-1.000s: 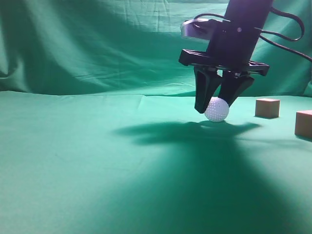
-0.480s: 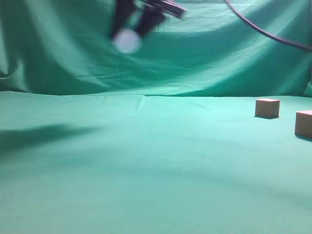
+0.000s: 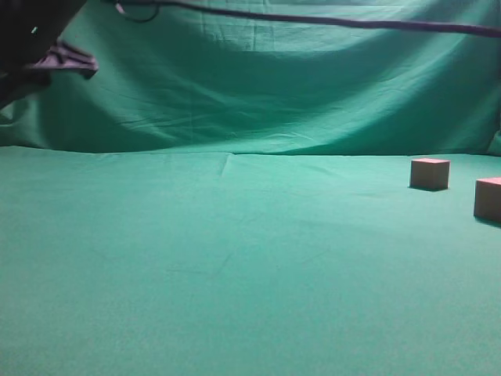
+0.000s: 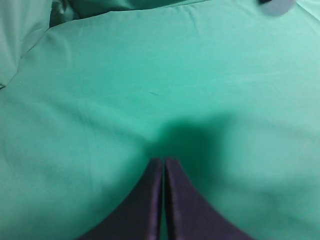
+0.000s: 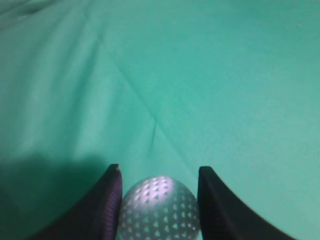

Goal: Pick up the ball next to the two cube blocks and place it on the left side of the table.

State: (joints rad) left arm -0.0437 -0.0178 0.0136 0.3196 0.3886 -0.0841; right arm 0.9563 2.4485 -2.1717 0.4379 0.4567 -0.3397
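In the right wrist view the white dimpled ball [image 5: 159, 207] sits between my right gripper's [image 5: 159, 170] two dark fingers, held in the air above the green table cloth [image 5: 210, 90]. In the exterior view only a dark blurred part of that arm [image 3: 35, 47] shows at the top left corner, and the ball is hidden there. The two reddish-brown cube blocks [image 3: 430, 173] [image 3: 488, 198] stand on the table [image 3: 235, 258] at the far right. My left gripper [image 4: 164, 162] is shut and empty above the cloth.
A draped green backdrop [image 3: 274, 86] hangs behind the table. A dark cable [image 3: 313, 19] runs across the top of the exterior view. A blurred grey shape [image 4: 275, 5] shows at the top right edge of the left wrist view.
My right gripper lifted the ball off the table near the cubes and swung it up and left, to the top left corner of the exterior view. The cubes have not moved.
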